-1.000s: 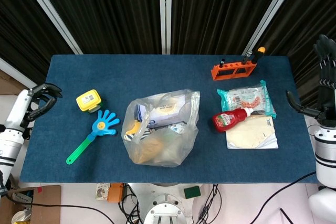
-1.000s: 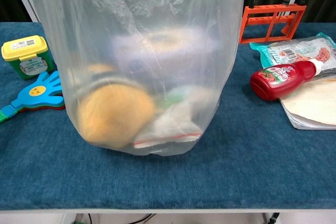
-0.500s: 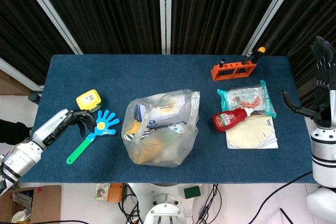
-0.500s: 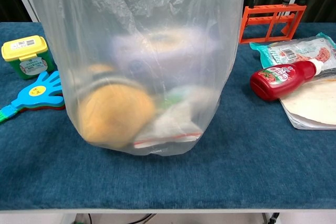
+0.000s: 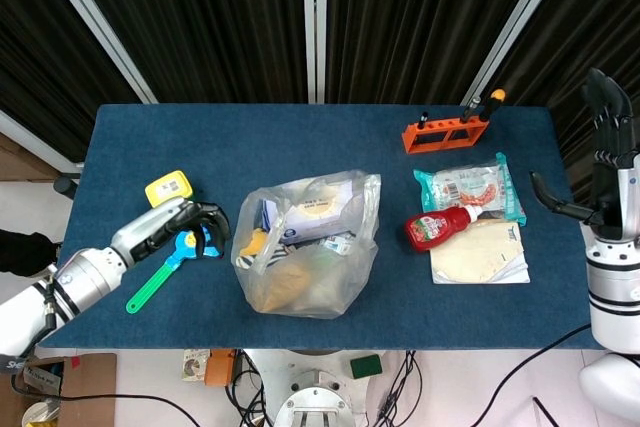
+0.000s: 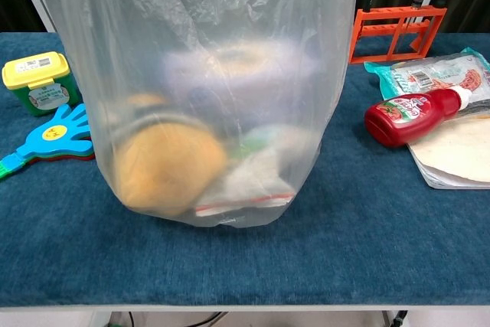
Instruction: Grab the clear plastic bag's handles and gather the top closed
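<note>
1. Standing upright near the middle of the blue table (image 5: 300,137), toward its front edge, the clear plastic bag (image 5: 308,245) has its top open and loose, with packets and a round brownish item showing through the film; neither hand touches it.
2. Just left of the bag, the left hand (image 5: 197,224) reaches in over the table, fingers curled downward above the blue hand-shaped clapper toy (image 5: 172,265); I cannot tell whether it grips the toy or only hovers.
3. Beside that hand sits a small yellow-lidded container (image 5: 168,188).
4. To the bag's right lie a red ketchup bottle (image 5: 436,229) on its side, a teal snack packet (image 5: 470,189) behind it, and a pale flat wrap packet (image 5: 482,254) under the bottle's tip.
5. An orange rack (image 5: 445,133) stands near the back edge.
6. Off the table's right end, the right hand (image 5: 600,162) is raised, fingers spread and holding nothing.
</note>
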